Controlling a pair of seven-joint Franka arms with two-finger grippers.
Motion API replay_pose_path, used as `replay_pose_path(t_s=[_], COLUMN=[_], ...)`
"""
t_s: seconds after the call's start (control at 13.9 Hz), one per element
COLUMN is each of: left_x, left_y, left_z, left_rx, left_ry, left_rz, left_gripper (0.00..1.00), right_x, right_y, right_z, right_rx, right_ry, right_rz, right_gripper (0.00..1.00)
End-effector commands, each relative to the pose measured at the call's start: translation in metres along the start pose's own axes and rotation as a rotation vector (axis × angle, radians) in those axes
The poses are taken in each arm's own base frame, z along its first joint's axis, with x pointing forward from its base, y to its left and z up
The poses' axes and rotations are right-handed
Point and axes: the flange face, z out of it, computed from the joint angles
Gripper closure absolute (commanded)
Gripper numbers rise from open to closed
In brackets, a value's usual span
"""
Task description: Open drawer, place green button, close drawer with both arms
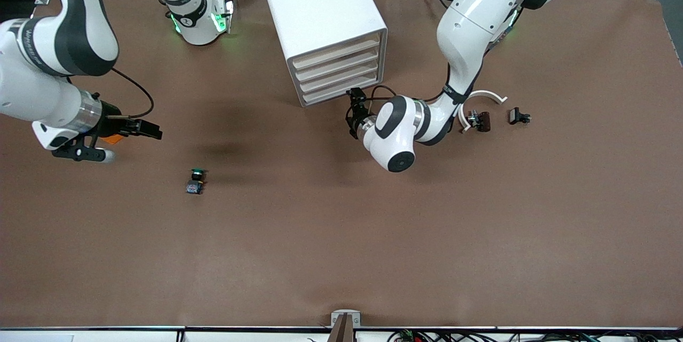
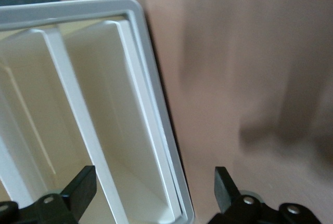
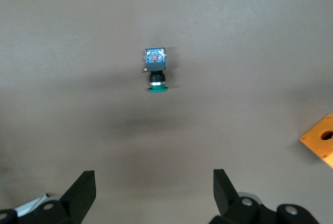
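Note:
The white cabinet [image 1: 320, 11] stands at the table's middle, near the arms' bases, and all of its beige-fronted drawers are pushed in. My left gripper [image 1: 352, 113] is open just in front of the lowest drawer [image 1: 331, 97], at the corner toward the left arm's end. In the left wrist view its fingers [image 2: 78, 190] straddle the cabinet's frame edge [image 2: 156, 104] without touching it. The button [image 1: 196, 181], green cap and dark base, lies on its side on the mat. My right gripper [image 1: 151, 130] hovers open and holds nothing.
An orange block [image 1: 112, 139] with a hole lies under the right hand, also seen as an orange block [image 3: 320, 143] in the right wrist view. Two small dark clips [image 1: 518, 116] and a white curved piece [image 1: 483, 97] lie toward the left arm's end.

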Motion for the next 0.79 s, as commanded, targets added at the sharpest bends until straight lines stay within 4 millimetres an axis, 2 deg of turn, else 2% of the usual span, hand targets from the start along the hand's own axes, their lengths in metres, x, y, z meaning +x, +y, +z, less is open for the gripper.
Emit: replay_pose_path(t_s=[0.0,0.14,0.22,0.43,0.57,0.72], left_x=[0.000,0.011,0.008,0.009,0.008,0.004], left_y=[-0.002,0.003,0.002,0.007,0.008,0.000], left_z=[0.011,0.011,0.012,0.027,0.035,0.047], left_rx=[0.084,0.180,0.199,0.224,0.251,0.283], left_ry=[-0.005,-0.033,-0.057,-0.059,-0.074,-0.046], left_rz=[-0.088,-0.119,-0.122,-0.128,-0.135,-0.126], left_gripper=[0.00,0.00,0.00,0.28,0.32,0.32], right_x=[-0.020,-0.024,-0.020,-0.005,0.004,0.012], right_y=[-0.011,-0.024,-0.028,-0.041,-0.050,-0.055], right_z=[0.029,0.052,0.063,0.105,0.132,0.163], right_rx=[0.016,0.010,0.007,-0.007,-0.006,-0.008], right_ry=[0.055,0.105,0.122,0.151,0.190,0.224], right_rz=[0.028,-0.008,-0.015,-0.051,-0.065,-0.075], right_gripper=[0.00,0.00,0.00,0.00,0.00,0.00])
